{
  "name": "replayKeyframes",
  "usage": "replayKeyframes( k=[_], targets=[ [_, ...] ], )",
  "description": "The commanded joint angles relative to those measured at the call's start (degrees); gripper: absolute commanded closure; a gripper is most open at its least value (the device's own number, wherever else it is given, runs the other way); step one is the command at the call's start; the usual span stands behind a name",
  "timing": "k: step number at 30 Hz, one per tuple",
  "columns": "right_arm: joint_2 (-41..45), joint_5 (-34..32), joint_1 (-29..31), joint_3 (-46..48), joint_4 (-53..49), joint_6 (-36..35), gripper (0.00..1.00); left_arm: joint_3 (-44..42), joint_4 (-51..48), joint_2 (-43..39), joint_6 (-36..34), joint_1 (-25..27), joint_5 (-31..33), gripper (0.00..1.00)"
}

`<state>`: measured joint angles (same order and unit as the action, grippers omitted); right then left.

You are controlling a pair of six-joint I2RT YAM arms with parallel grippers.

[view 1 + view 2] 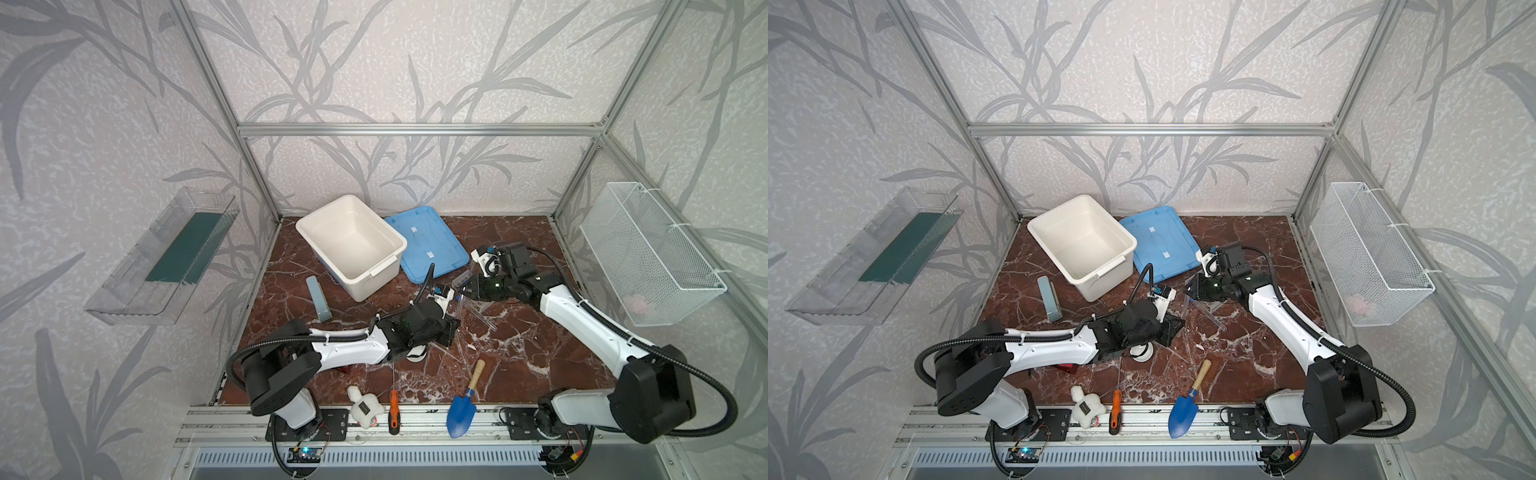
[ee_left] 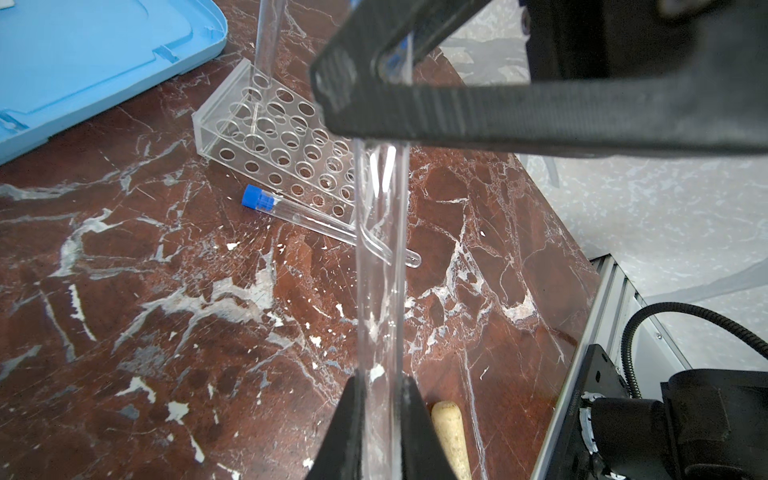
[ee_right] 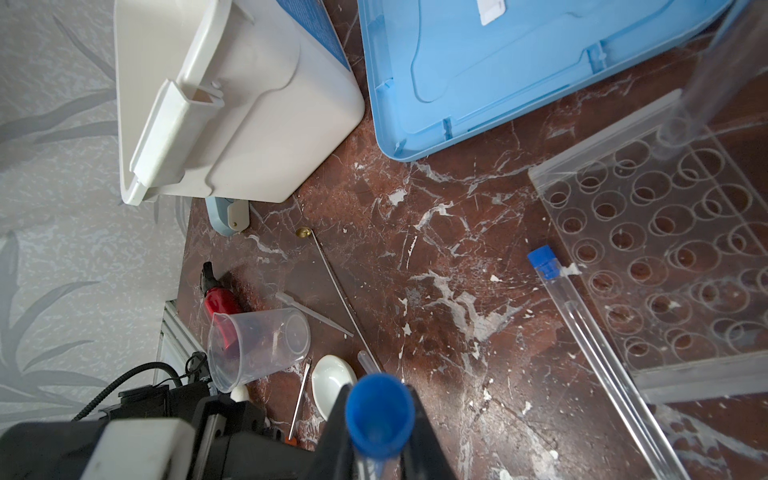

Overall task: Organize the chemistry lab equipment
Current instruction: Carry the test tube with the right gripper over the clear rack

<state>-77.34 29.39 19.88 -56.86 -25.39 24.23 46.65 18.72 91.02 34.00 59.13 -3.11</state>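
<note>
Well, in both top views the left gripper (image 1: 455, 324) and right gripper (image 1: 464, 289) sit close together near the middle of the tabletop (image 1: 519, 357). From the left wrist, the left gripper pinches the clear body of a test tube (image 2: 380, 291), held up off the tabletop near the grid rack (image 2: 266, 137). From the right wrist, the right gripper pinches that tube's blue cap (image 3: 380, 409).
</note>
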Motion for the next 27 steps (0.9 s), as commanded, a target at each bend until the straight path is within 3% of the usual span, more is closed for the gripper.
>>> replayKeyframes(
  k=[1, 4, 6, 9, 10, 16, 22, 25, 27],
  targets=[
    [1.99, -1.65, 0.16, 0.71, 0.78, -0.28, 0.82, 1.07, 0.97, -0.75, -0.38, -0.07, 0.69, 0.83],
    [2.78, -2.8, 0.15, 1.04, 1.08, -0.41, 0.83, 0.94, 1.34, -0.93, -0.13, -0.07, 0.71, 0.77],
    [3.46, -3.68, 0.16, 1.3, 1.39, -0.47, 0.83, 0.9, 2.48, -1.0, 0.29, -0.1, 0.35, 0.56],
    [4.8, -6.33, 0.07, 1.63, 2.19, -1.16, 0.83, 2.62, 2.02, -1.21, 2.6, -0.23, 0.77, 0.05],
    [5.61, -8.01, 0.08, 1.71, 2.55, -1.74, 0.83, 4.1, 0.52, -1.38, 3.26, -0.25, 1.04, 0.01],
    [12.99, -23.16, 0.1, 4.37, 7.69, -7.45, 0.83, 12.01, -9.79, -1.25, 11.96, -0.41, 4.79, 0.01],
    [16.52, -32.7, 0.07, 7.5, 16.27, -12.37, 0.82, 16.26, -16.0, -0.81, 17.27, -0.76, 7.62, 0.01],
    [15.3, -35.4, -0.51, 8.8, 21.37, -13.25, 0.82, 17.09, -17.22, -0.19, 17.51, -1.07, 8.66, 0.01],
    [13.18, -33.84, -1.81, 8.43, 23.33, -13.66, 0.82, 18.08, -18.95, 0.64, 17.08, -1.26, 9.39, 0.01]
  ],
)
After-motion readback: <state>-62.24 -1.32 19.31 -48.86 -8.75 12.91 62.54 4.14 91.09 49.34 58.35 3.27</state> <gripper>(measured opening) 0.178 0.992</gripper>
